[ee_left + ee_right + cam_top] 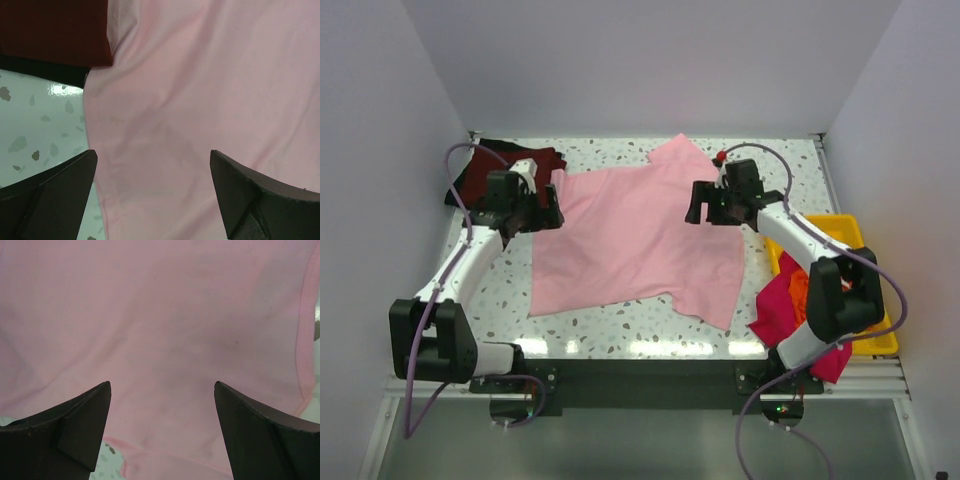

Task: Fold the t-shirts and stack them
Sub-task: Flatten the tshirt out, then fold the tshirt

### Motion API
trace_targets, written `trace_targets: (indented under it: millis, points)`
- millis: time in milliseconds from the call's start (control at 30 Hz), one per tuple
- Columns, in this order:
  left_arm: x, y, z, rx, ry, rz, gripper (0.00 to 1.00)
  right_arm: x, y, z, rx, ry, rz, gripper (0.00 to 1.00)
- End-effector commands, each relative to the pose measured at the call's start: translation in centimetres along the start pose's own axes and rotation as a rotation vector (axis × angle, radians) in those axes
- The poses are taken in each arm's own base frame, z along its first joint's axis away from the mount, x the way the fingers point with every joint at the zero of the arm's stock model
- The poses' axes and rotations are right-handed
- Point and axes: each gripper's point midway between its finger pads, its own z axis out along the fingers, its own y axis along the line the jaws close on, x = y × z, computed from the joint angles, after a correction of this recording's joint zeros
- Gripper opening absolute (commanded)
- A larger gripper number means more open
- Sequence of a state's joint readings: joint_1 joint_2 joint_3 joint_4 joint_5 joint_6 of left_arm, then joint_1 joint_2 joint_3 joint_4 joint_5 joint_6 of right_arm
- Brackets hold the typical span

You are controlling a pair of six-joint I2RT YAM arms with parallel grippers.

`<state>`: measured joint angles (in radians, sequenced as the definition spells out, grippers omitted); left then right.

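so the pale pink tee (640,235) is lying spread out flat-ish across the middle of the worktop (620,325), a bit rumpled. left gripper (152,165) hangs over its left edge, right gripper (162,395) over its right side, both with jaws spread wide and pinching nothing. maroon tee (485,180) sits in the far left corner with a black tee (50,69) peeking out under it. magenta tee (778,305) and orange tee (800,285) are bunched over the yellow tray (840,228) by the right edge

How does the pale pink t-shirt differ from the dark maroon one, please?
The pale pink t-shirt lies spread open across the table; the dark maroon t-shirt sits folded small at the far left corner. Pink rests on bare table; maroon on a black garment. Both are plain.
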<state>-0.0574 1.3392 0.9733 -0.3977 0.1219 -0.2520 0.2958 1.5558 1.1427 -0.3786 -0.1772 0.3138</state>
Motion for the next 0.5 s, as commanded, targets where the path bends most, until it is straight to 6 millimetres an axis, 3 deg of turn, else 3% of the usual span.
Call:
trace_targets:
  millis: [0, 267, 467]
  points:
    - [-0.9, 0.2, -0.8, -0.014, -0.061, -0.013, 1.00, -0.3, 0.2, 2.3, -0.028, 0.009, 0.021, 0.87]
    - [1.8, 1.5, -0.9, -0.073, -0.006, -0.052, 1.00, 2.1, -1.9, 7.6, 0.020, 0.130, 0.069, 0.87]
    - [2.6, 1.6, -1.2, -0.080, 0.003, -0.059, 1.00, 3.8, -5.5, 8.5, 0.139, 0.202, 0.132, 0.86]
